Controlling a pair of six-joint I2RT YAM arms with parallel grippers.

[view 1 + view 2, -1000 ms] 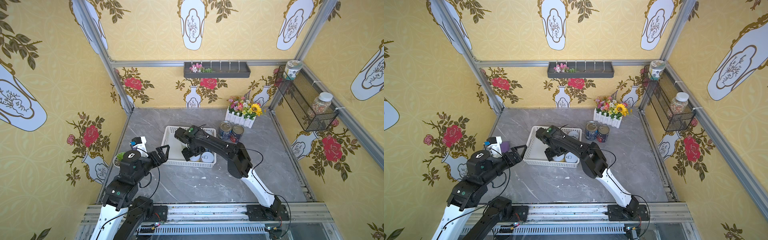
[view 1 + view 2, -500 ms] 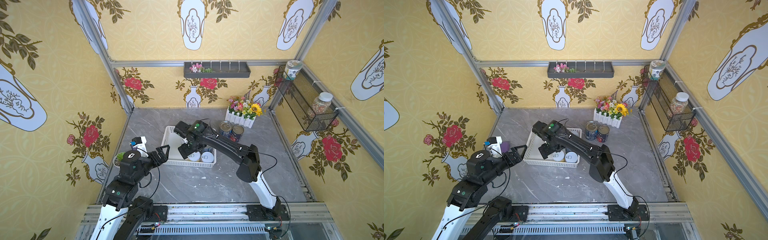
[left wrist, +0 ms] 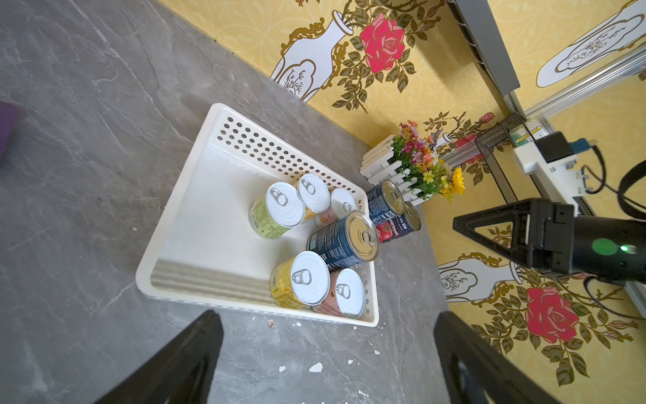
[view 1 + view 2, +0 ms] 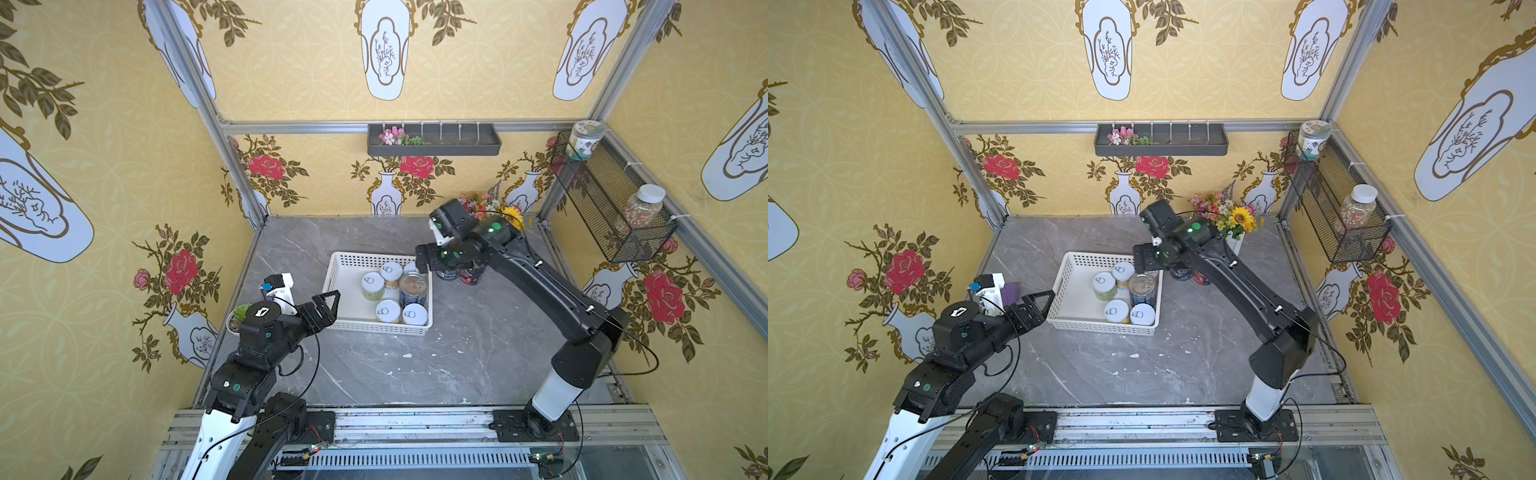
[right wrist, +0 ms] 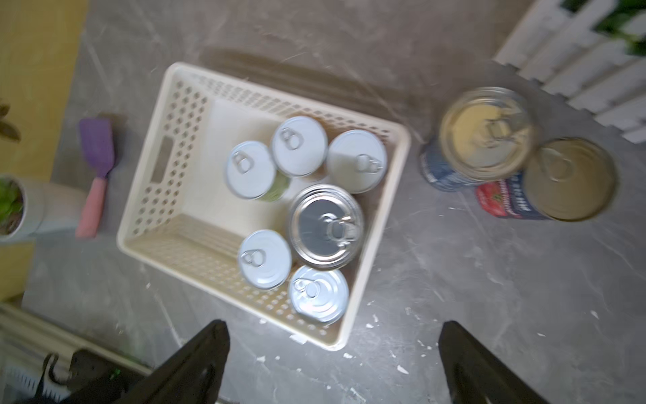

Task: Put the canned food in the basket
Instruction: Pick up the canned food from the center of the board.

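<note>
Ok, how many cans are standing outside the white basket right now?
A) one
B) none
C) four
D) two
D: a blue-label can and a tomato-label can stand on the table between the basket and the flower planter; the other six are inside.

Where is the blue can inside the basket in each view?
In a top view: blue can, just right of centre.
In a top view: can, near centre.
Left wrist: can, near centre.
Right wrist: can, at centre.
Landmark: white basket, around it.
</note>
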